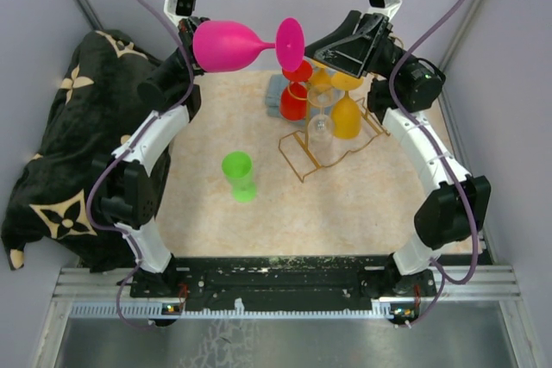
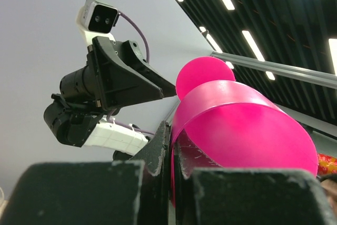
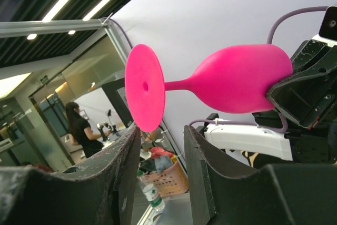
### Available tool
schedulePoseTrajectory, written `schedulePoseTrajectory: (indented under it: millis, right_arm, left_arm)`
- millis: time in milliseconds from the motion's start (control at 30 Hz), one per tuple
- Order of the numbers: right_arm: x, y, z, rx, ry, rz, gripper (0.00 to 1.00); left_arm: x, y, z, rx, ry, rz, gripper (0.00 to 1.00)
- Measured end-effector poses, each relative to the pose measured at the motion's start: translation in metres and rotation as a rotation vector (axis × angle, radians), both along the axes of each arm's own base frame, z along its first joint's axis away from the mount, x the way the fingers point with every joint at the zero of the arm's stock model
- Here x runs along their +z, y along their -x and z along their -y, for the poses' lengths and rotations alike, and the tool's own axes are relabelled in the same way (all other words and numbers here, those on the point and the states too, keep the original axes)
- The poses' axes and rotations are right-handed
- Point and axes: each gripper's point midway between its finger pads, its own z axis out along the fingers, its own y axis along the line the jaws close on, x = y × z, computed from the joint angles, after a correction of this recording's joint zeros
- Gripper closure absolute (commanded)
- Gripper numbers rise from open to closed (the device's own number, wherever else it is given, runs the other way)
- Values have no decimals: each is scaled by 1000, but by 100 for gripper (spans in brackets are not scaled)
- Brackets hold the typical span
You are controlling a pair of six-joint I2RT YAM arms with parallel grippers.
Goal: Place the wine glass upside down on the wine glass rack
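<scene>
My left gripper (image 2: 171,148) is pinched on the bowl wall of the matte pink wine glass (image 1: 228,45), holding it on its side in the air above the far left of the beige mat (image 1: 362,213), foot pointing right. My right gripper (image 3: 160,146) has its fingers spread, gripping nothing, just beside that round foot. Below, far right, the thin gold wire wine glass rack (image 1: 302,161) holds a red glass (image 1: 294,101), a clear glass (image 1: 321,122) and two orange glasses (image 1: 346,116).
</scene>
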Motion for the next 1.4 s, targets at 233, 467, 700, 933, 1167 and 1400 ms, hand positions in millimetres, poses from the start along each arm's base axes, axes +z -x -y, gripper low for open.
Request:
schedulePoseTrajectory:
  millis: [233, 467, 700, 933, 1167, 1400]
  right_arm:
    - [11, 2, -6, 21, -8, 6, 61]
    - [22, 13, -14, 40, -12, 26, 61]
    - [22, 13, -21, 45, 0, 11, 69]
    - [23, 12, -25, 42, 5, 10, 100]
    - [23, 15, -27, 57, 6, 0, 100]
    - [21, 17, -29, 61, 15, 8, 100]
  left_arm:
    - [2, 3, 2, -9, 2, 8, 100]
    - [2, 5, 4, -16, 1, 9, 100]
    - [1, 6, 6, -21, 0, 9, 100]
    - [1, 6, 6, -20, -2, 8, 97]
    - [0, 5, 7, -22, -2, 6, 74]
    - [-2, 3, 7, -21, -4, 1, 49]
